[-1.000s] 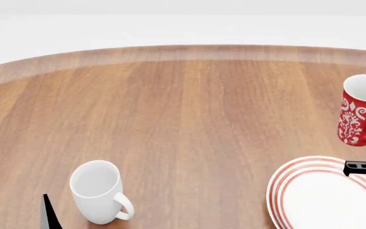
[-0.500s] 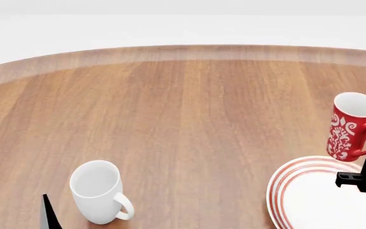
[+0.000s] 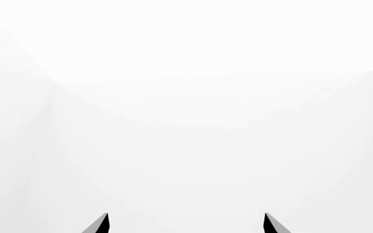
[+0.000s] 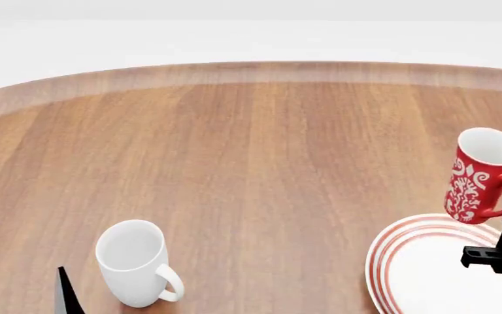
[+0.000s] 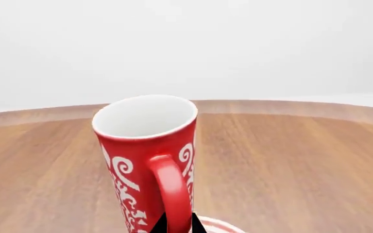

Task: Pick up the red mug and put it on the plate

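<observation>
Right hand [image 5: 177,225] pinching mug [image 4: 478,176] handle, mug tilted over plate [image 4: 391,261] rim at 12 o'clock; thin grip, may tip on release.

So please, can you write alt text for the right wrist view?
A tall red mug with white swirls, seen close, tilts slightly; the right claw grips the bottom of its handle. A sliver of the red-ringed plate shows beneath it, the wooden table behind.

Two mugs [image 4: 478,175] [image 4: 135,261], one plate [image 4: 408,261]
</observation>
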Robot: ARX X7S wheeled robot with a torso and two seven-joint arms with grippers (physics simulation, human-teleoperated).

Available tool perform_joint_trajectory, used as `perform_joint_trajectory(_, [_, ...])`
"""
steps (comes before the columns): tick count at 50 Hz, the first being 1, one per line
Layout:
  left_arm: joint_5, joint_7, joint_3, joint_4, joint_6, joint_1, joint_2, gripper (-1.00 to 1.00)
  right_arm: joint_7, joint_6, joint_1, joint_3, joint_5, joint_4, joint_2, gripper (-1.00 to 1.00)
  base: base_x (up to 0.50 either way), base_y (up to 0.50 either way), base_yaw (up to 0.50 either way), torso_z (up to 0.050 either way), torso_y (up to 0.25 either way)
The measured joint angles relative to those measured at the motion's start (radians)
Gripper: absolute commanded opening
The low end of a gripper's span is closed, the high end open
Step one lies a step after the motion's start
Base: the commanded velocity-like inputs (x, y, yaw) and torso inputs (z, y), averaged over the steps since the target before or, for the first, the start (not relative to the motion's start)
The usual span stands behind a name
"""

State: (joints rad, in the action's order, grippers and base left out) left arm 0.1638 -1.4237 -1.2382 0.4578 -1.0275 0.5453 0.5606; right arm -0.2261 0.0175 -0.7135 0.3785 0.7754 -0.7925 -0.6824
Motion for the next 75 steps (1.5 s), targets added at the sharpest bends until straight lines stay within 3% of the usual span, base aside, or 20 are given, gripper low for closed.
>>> perform_joint_trajectory(16, [0.005, -0.008, -0.004, 0.000, -0.001, 0.003, 0.001, 1.00, 0.007, -0.010, 0.038, -0.023, 0.036, 0.113, -0.036, -1.00, 0.00, 0.00, 0.00, 0.000, 0.000])
perform_joint_trajectory(51, [0.017, -0.023, -0.016, -0.002, 0.002, 0.011, 0.003, 1.00, -0.127, 0.221, -0.151, -0.003, -0.082, -0.407, 0.117, -1.00, 0.00, 0.00, 0.00, 0.000, 0.001])
perform_joint_trajectory(75, [0.041, -0.030, -0.004, -0.008, 0.012, 0.008, 0.004, 1.00, -0.167, 0.261, -0.176, -0.054, -0.166, -0.510, 0.152, -1.00, 0.00, 0.00, 0.00, 0.000, -0.044])
